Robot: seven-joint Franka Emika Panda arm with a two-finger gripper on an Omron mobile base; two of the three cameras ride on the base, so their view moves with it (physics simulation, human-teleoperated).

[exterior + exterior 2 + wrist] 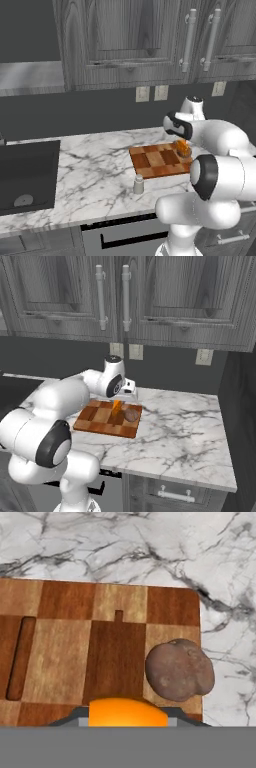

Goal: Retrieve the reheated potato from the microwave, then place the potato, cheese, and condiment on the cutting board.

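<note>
Potato [179,670] laid on cutting board [75,657], near its corner. Board set on table [95,160]; condiment [138,184] stood just before board; sink [27,175] sunk at left.

Potato [179,670] blocks cutting board [60,647] right edge; board's left squares free

white marbled bench [95,160] spans the frame's middle; on it the cutting board [155,161] at centre right, the condiment [138,184] just below it.

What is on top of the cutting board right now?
On the cutting board lies the brown potato. The tool holds an orange cheese piece above it; any contact underneath is hidden.
</note>
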